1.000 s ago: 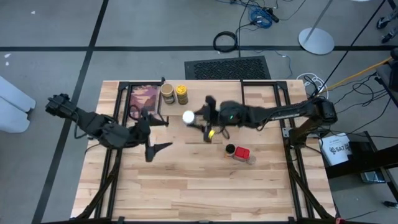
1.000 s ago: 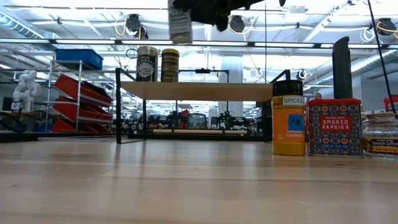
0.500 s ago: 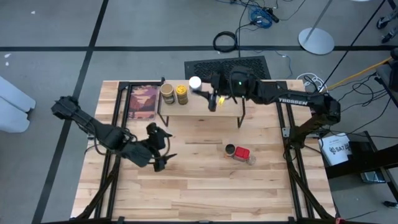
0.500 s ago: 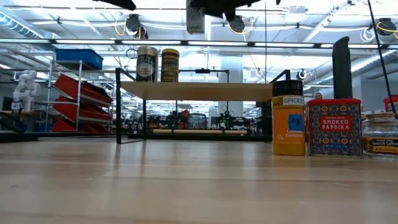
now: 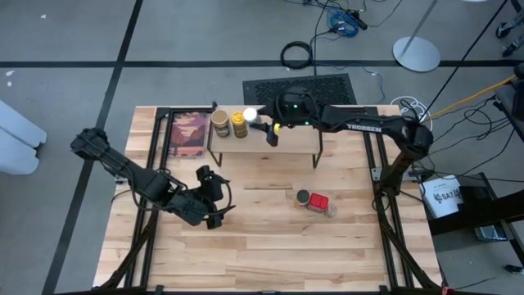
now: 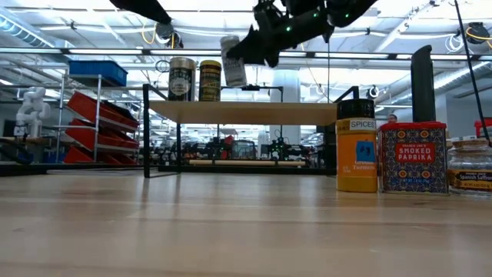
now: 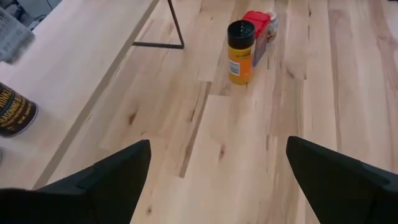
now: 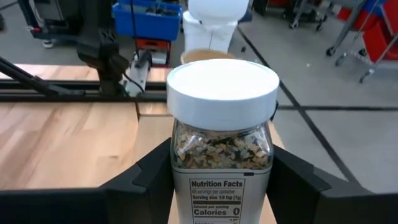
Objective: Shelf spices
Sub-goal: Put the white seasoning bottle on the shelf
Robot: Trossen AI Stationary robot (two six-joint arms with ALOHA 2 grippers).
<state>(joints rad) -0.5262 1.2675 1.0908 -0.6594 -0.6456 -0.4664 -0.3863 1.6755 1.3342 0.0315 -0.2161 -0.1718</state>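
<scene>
Held in the right gripper point(image 5: 260, 122), fingers closed around its sides: a clear white-lidded jar point(image 8: 222, 134) of pale flaked seasoning, hanging tilted just above the narrow light-wood shelf on thin black legs point(image 6: 246, 112), close beside the two jars there. Standing upright on the shelf's plank: a tan-lidded jar with a dark label point(image 6: 181, 78) and a yellow-lidded jar point(image 6: 210, 81), touching or nearly so. Grouped on the big wooden tabletop point(image 5: 270, 238): a dark-lidded orange jar point(image 7: 240, 51), a red paprika tin point(image 6: 413, 157), a small glass saffron jar point(image 6: 470, 169), contents of the tin unseen. Left gripper point(image 5: 214, 201) high over the tabletop, fingers spread wide, holding nothing. Compared with a second earlier: white-lidded jar carried from the table's middle to the shelf; left gripper drawn back nearer the front edge.
</scene>
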